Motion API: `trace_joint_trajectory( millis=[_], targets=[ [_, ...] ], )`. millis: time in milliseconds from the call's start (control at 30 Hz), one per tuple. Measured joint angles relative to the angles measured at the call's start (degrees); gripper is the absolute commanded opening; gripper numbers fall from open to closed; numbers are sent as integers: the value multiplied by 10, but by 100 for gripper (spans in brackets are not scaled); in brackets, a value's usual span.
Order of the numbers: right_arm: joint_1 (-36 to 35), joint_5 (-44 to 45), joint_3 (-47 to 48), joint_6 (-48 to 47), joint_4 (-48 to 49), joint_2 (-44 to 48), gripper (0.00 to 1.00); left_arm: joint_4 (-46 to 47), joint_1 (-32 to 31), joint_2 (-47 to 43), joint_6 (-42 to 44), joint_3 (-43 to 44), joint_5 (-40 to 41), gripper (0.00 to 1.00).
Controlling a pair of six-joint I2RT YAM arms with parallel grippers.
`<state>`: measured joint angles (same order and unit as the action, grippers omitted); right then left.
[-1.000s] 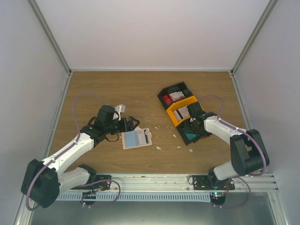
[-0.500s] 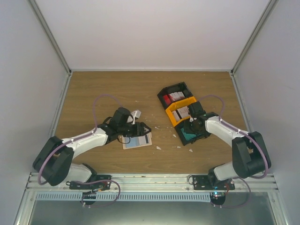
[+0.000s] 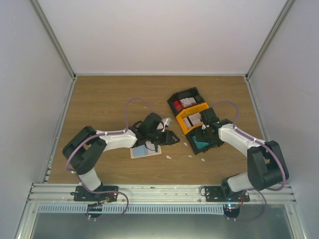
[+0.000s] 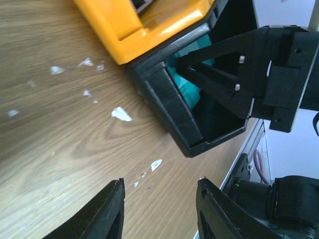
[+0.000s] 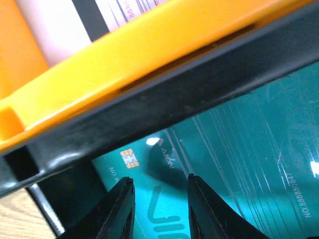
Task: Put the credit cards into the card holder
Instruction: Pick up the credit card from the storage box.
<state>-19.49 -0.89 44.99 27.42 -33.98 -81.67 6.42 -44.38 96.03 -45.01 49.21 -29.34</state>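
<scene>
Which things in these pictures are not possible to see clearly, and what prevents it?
- Card holder, top view: the left arm covers its far part, so whether any card is inside cannot be told.
- Right gripper, top view: its fingertips are lost inside the near black bin.
- Teal card, right wrist view: that bin's wall hides its upper part, and how many cards lie beneath is unknown.

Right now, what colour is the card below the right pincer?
The card is teal; the right wrist view shows it best.
</scene>
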Motion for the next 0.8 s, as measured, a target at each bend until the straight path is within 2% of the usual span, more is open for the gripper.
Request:
trace_joint_trajectory(
  millis=[200,367,567,800],
  targets=[
    [0,10,0,-10,9,-21,29,20,-26,57,-17,46,1,46],
    [0,8,0,-18,15,-27,21,24,-46,108,-26,81,0,34],
    [0,-6,0,-21,15,-26,18,17,-52,143,-24,118,-3,24],
    [1,-43,0,-28,13,-4,17,12,-52,167,-19,137,-13,20]
  ],
)
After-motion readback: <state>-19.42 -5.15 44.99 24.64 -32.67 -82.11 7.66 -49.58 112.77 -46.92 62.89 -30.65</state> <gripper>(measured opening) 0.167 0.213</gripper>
